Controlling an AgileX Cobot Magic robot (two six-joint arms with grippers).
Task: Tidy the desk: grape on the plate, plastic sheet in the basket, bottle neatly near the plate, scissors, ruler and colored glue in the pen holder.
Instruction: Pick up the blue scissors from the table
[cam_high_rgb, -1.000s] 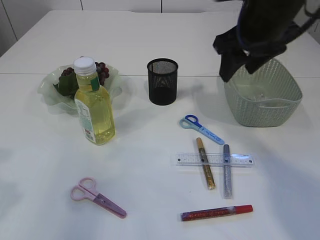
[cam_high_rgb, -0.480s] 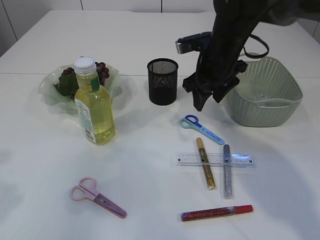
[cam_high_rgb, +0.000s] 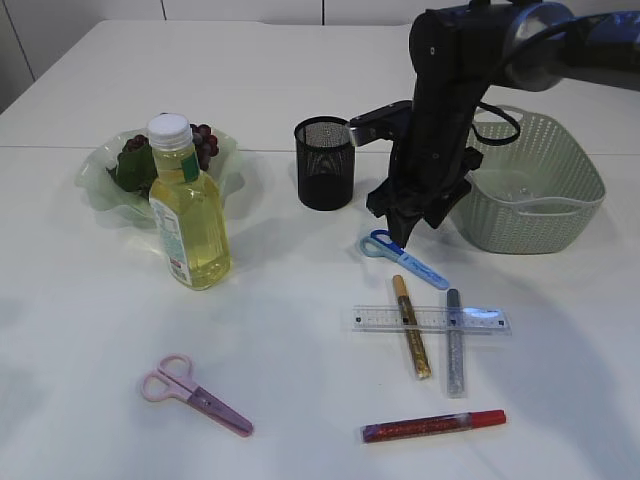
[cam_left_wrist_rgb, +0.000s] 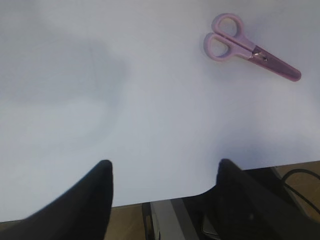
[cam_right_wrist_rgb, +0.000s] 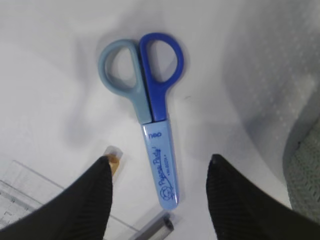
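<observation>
Bright, even light; soft shadows; wrist views slightly blurred.

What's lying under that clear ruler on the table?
The ruler lies across two glue pens, a gold and a silver, which show through it and stick out both sides. Nothing else shows beneath, only white table.

Two scissors: pink plastic-handled scissors (cam_high_rgb: 195, 395), blue plastic-sheathed scissors (cam_high_rgb: 403, 258). Three glitter glue tubes: gold glitter tube (cam_high_rgb: 411, 328), silver glitter tube (cam_high_rgb: 454, 342), red glitter tube (cam_high_rgb: 432, 426). One clear plastic ruler (cam_high_rgb: 429, 319).
</observation>
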